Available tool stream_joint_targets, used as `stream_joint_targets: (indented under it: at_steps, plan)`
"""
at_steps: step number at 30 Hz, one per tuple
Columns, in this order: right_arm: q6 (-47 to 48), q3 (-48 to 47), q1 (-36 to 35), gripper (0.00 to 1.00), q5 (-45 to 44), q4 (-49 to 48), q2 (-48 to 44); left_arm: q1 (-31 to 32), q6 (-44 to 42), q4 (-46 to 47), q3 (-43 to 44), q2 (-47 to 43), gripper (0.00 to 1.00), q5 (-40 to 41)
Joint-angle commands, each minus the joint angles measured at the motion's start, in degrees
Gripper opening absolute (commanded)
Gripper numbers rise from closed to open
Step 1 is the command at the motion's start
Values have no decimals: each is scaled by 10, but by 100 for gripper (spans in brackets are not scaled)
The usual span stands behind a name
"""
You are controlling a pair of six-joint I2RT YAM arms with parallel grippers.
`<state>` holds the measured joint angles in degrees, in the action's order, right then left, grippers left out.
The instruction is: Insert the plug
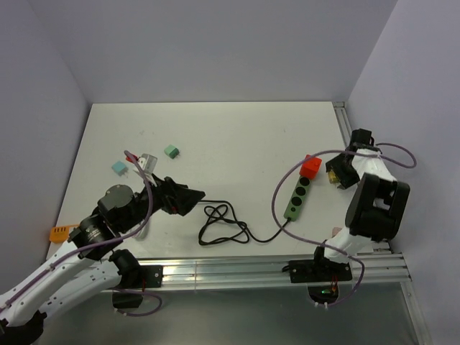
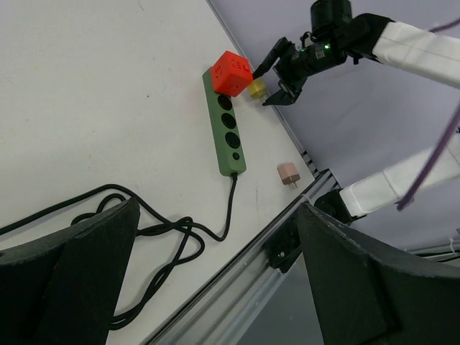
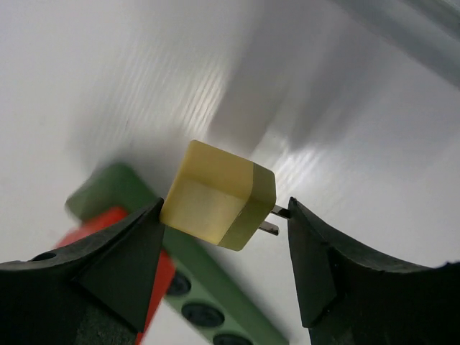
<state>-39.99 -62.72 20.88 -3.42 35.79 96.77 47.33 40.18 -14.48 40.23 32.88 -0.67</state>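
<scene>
A green power strip (image 1: 298,198) lies at the right of the table with a red cube plug (image 1: 310,167) seated in its far end. A yellow plug (image 3: 219,194) is held beside that end, prongs pointing away from the strip. My right gripper (image 3: 224,203) is closed on it: one finger meets the plug's corner, the other stands at the prong tips. The left wrist view also shows the strip (image 2: 226,129), the red cube (image 2: 231,72), the yellow plug (image 2: 256,88) and the right gripper (image 2: 277,75). My left gripper (image 1: 190,198) is open and empty over the table's middle.
The strip's black cable (image 1: 223,223) lies coiled near the front edge. A pink plug (image 2: 288,173) sits by the front rail. Two teal plugs (image 1: 171,151) and an orange power strip lie at the left.
</scene>
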Motion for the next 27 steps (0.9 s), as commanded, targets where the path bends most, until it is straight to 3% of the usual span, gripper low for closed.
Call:
stream_joint_targets:
  at_steps: [1,7,9,11,14,17,20,24,27]
  plan:
    - [-14,44,-33,0,16,-23,-134,0,5,-14,36,-14,97,-9]
    - [-89,100,-134,0,15,9,-397,-1,5,-16,52,-21,80,-38]
    - [-104,83,-194,0,19,42,-434,-1,12,1,50,-22,71,-59]
    - [-104,72,-270,0,58,41,-473,-1,16,33,46,-22,69,-72]
    - [-67,50,-339,0,156,26,-476,-1,19,62,37,-12,72,-99]
    - [-33,56,-429,0,258,-22,-472,-1,12,115,22,2,87,-134]
    - [-14,85,-522,0,294,-83,-485,-1,-3,158,13,21,98,-172]
    - [-44,147,-583,0,383,-213,-500,-1,-6,242,-23,34,99,-227]
    - [-75,153,-613,0,401,-275,-508,-1,1,330,-67,24,100,-241]
